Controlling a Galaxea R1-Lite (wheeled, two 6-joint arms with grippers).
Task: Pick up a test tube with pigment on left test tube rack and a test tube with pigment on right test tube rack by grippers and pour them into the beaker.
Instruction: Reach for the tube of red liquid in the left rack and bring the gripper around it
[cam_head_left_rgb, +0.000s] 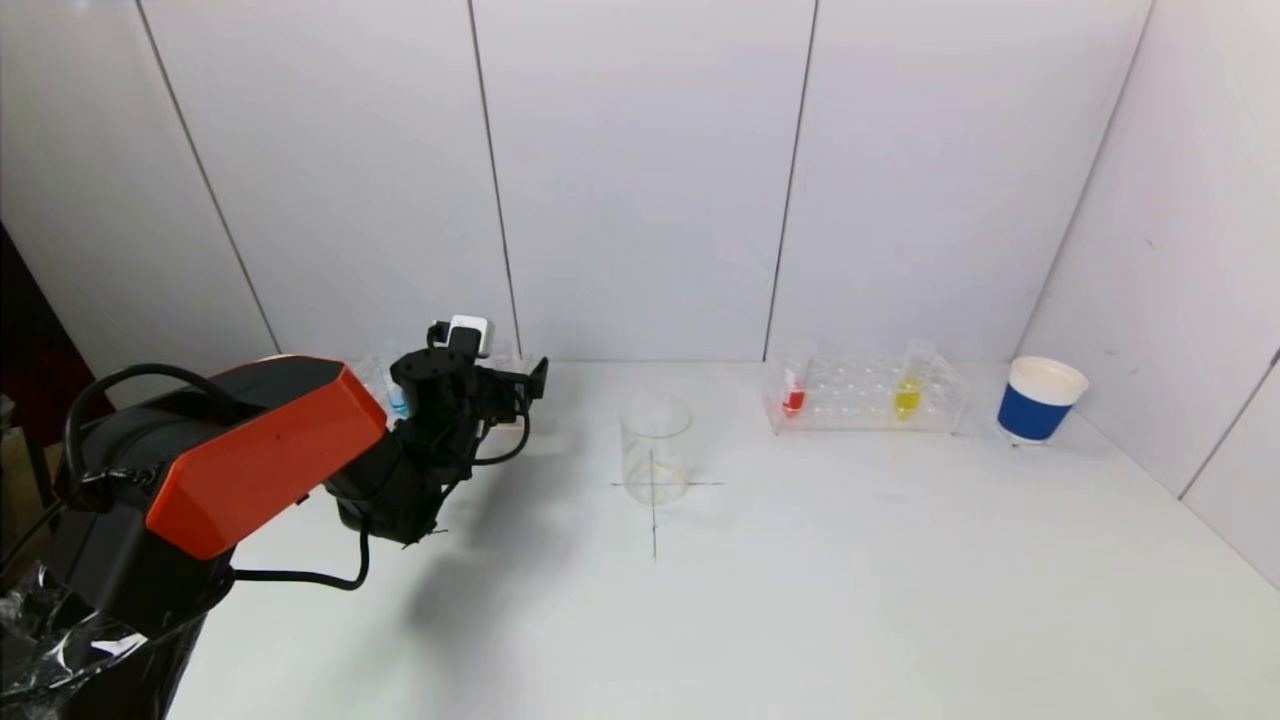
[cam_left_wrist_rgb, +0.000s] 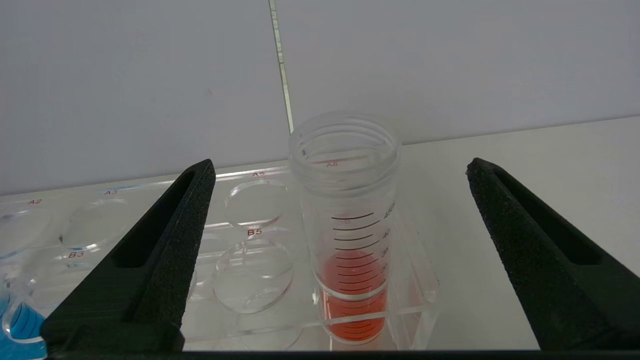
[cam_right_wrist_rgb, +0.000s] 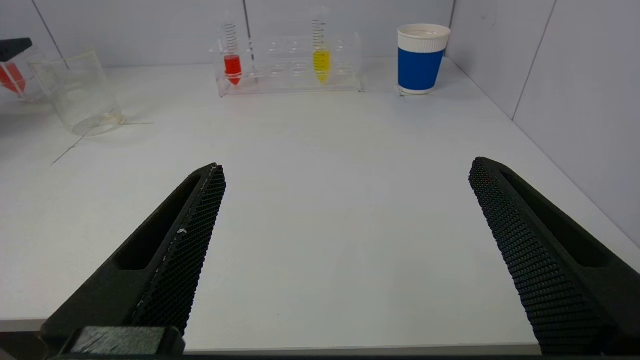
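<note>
Two black left gripper (cam_left_wrist_rgb: 340, 260) fingers (cam_left_wrist_rgb: 165, 250) spread wide, flanking without touching clear red-filled test tube (cam_left_wrist_rgb: 350, 235) upright in end hole of transparent left rack (cam_left_wrist_rgb: 250, 280). Right gripper (cam_right_wrist_rgb: 345, 250) fingers apart above white tabletop (cam_right_wrist_rgb: 325, 165), well short of clear right rack (cam_right_wrist_rgb: 290, 65); empty glass beaker (cam_head_left_rgb: 655, 448) between racks.

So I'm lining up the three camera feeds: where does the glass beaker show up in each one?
Head view: the beaker stands mid-table on a pencilled cross, between the two racks.
Left wrist view: not in it; only an orange-red test tube between the open left gripper fingers.
Right wrist view: the beaker sits far off, at the picture's upper left.
Shared landmark: the right test tube rack, in head and right wrist views.
</note>
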